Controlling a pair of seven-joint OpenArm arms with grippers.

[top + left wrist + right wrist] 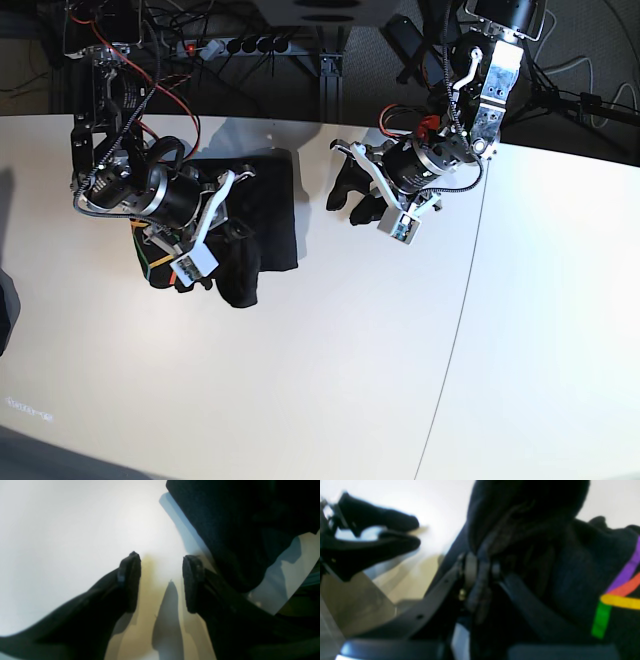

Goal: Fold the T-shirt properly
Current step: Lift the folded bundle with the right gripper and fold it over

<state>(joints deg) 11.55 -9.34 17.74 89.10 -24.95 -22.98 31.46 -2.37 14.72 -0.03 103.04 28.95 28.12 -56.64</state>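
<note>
The white table [330, 380] is occupied at its far left by the T-shirt [265, 215], bunched into a dark heap, with its rainbow print [620, 595] seen from the right wrist. A gathered fold of the fabric is pinched in the right gripper [481, 572], apparently so that it can be carried over. The left gripper [161, 580] is held just beside the shirt's edge, spread and empty, probably ready for a corner

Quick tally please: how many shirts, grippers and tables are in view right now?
T-shirt: 1
Grippers: 2, the right gripper shut on the shirt, the left gripper open and empty
Table: 1
Total: 4
</note>
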